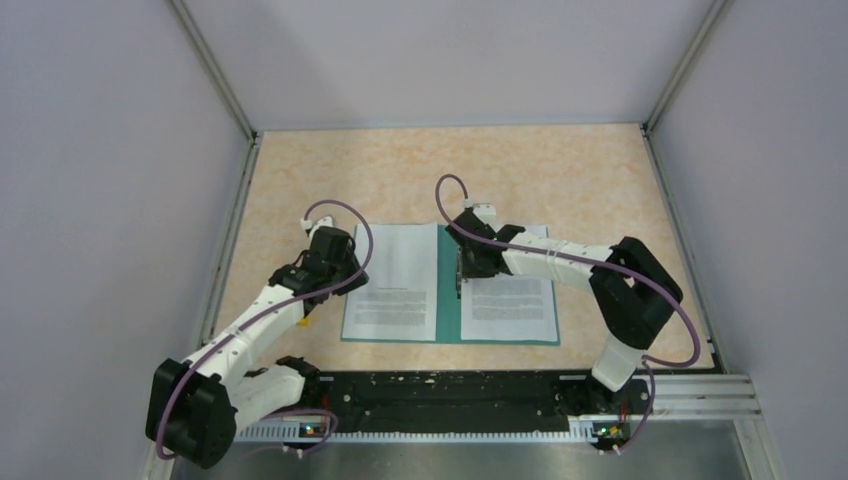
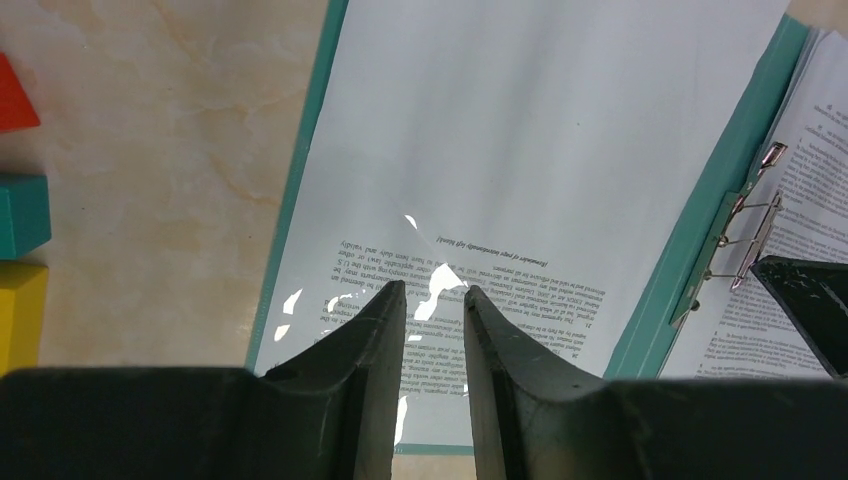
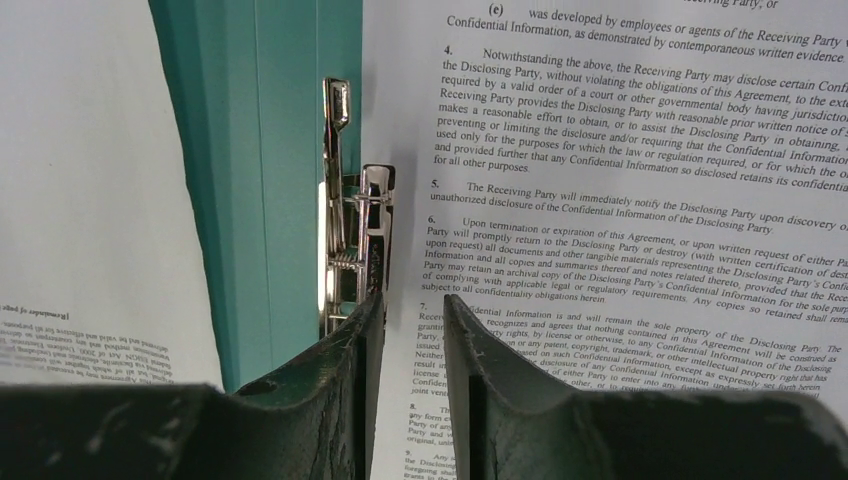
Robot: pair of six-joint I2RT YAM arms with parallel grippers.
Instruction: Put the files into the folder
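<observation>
The teal folder point(image 1: 447, 300) lies open and flat in the middle of the table. One of the files point(image 1: 392, 275) lies on its left half, another file point(image 1: 510, 308) on its right half. A metal clip point(image 3: 360, 240) sits by the spine point(image 3: 260, 150), at the left edge of the right printed sheet point(image 3: 620, 200). My left gripper point(image 2: 435, 292) hovers over the left sheet point(image 2: 520, 130), jaws a narrow gap apart with nothing between them. My right gripper point(image 3: 412, 298) hangs just short of the clip, jaws also narrowly apart and empty.
Red point(image 2: 15, 100), teal point(image 2: 22, 212) and yellow point(image 2: 20, 310) blocks lie on the table left of the folder's edge point(image 2: 300, 170), mostly hidden under the left arm in the top view. Grey walls enclose the table on three sides.
</observation>
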